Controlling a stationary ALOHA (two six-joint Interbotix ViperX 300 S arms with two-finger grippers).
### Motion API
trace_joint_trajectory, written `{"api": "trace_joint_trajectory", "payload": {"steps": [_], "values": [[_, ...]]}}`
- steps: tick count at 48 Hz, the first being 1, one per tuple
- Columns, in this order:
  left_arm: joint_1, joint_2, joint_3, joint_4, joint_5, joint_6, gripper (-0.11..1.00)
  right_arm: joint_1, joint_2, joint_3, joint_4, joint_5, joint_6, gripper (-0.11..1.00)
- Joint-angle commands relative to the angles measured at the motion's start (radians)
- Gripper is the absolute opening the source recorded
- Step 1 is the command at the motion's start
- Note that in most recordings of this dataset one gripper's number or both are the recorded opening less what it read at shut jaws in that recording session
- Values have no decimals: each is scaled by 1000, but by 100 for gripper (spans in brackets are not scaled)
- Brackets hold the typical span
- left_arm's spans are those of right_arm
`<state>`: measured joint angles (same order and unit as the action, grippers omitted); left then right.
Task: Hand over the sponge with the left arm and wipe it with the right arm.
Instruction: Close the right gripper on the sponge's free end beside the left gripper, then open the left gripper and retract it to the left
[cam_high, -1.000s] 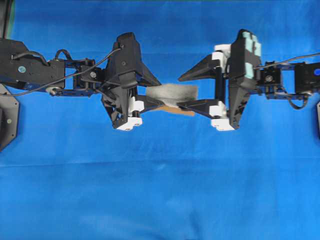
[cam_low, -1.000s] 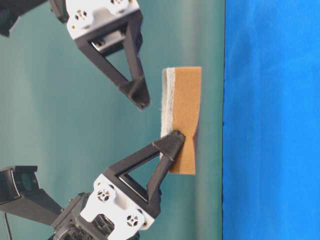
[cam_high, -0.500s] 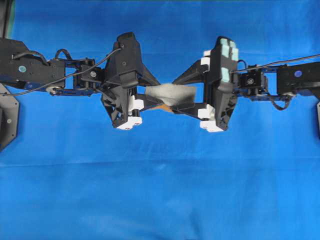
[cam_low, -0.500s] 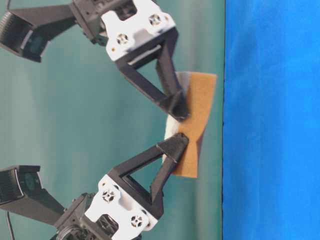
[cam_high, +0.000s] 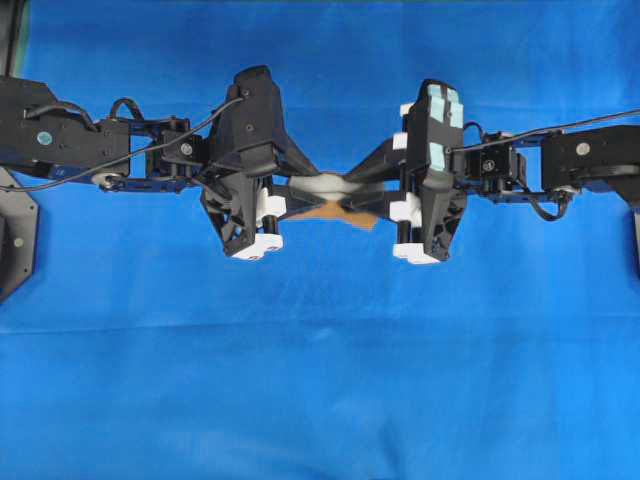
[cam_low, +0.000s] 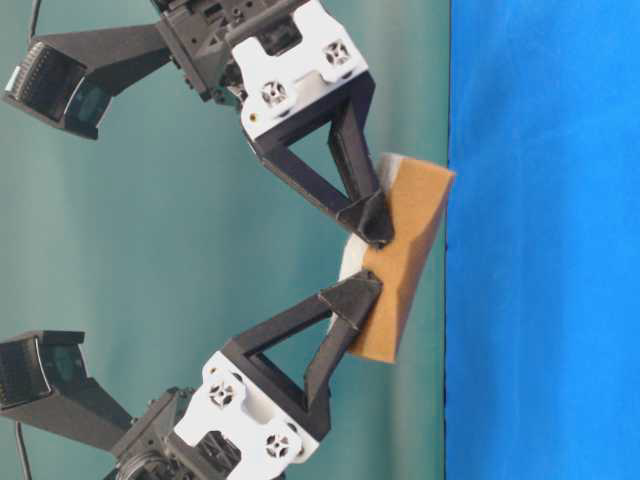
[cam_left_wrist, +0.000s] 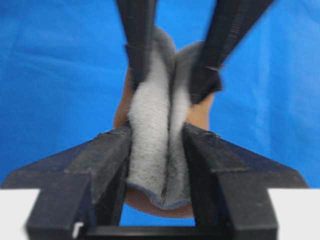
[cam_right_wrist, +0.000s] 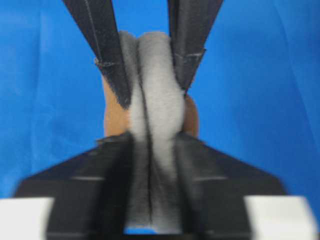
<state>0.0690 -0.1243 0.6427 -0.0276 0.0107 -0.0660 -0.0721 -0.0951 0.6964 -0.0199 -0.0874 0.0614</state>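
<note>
- Here, a blue cloth (cam_high: 320, 380) covers the whole table, wrinkled, with both arms stretched level above its far half.
- The left arm (cam_high: 120, 150) reaches in from the left edge of the overhead view, plain black at the wrist, a cable looping over its top.
- The right arm (cam_high: 560, 165) reaches in from the right edge, with pale teal patches (cam_high: 438, 125) on its wrist housing.
- The left gripper (cam_high: 312, 192) points right; its jaws pinch one end of the sponge, the fingers (cam_left_wrist: 107, 160) pressing the grey face into a fold.
- The right gripper (cam_high: 368, 190) points left, tip to tip with the other; its jaws also squeeze the sponge, at the opposite end.
- The sponge (cam_low: 405, 260) hangs in the air between the two grippers, above the cloth, gripped from both sides, buckled along its length, orange-brown side showing in the table-level view and grey scouring face creased in both wrist views.
</note>
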Motion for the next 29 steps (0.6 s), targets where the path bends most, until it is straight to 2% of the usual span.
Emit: {"api": "trace_joint_trajectory", "payload": {"steps": [1, 3, 12, 23, 25, 29], "values": [[2, -20, -14, 3, -12, 2, 26, -2, -9, -20, -6, 25, -3, 22], [0, -18, -14, 5, -15, 3, 25, -2, -12, -20, -8, 29, -3, 16], [-6, -18, -12, 5, -34, 55, 24, 0, -25, -17, -9, 35, -3, 16], [-35, -35, 0, 3, -126, 89, 24, -2, -38, -9, -9, 51, -3, 16], [-35, -44, 9, 3, -137, 89, 30, -2, -38, -8, -9, 54, -3, 16], [-37, -72, 35, 2, -156, 87, 56, -2, -38, -9, -9, 58, -5, 16]]}}
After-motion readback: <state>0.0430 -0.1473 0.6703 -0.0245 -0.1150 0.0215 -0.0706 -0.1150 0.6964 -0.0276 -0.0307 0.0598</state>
